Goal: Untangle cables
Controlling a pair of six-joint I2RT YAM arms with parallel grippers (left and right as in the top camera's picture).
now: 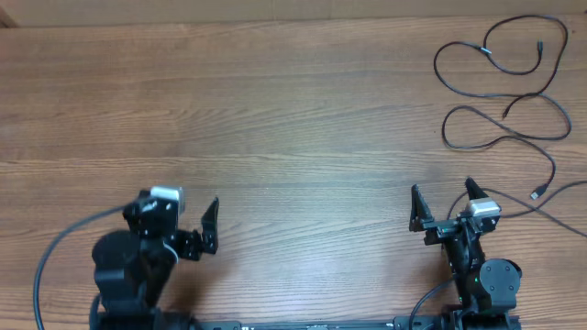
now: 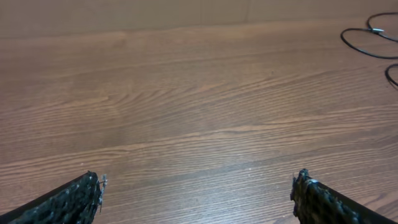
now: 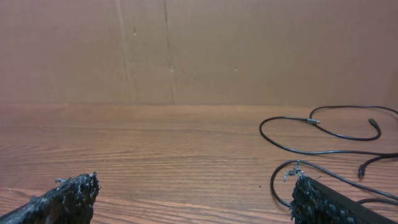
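Your right gripper (image 1: pixel 442 189) stood with its jaws spread wide and empty, well above the counter (image 1: pixel 293 119). Your left gripper (image 2: pixel 194 185) was spread just as wide and held nothing. The cables (image 1: pixel 486 49) lay in loose, overlapping loops at the far right corner of the counter, beyond the right gripper and to its right. One plug end lay near that gripper, and the whole lot was well apart from the left gripper.

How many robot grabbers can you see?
2: the black left end effector over the wooden table's left side, the black right end effector on the right, near the thin black cables.
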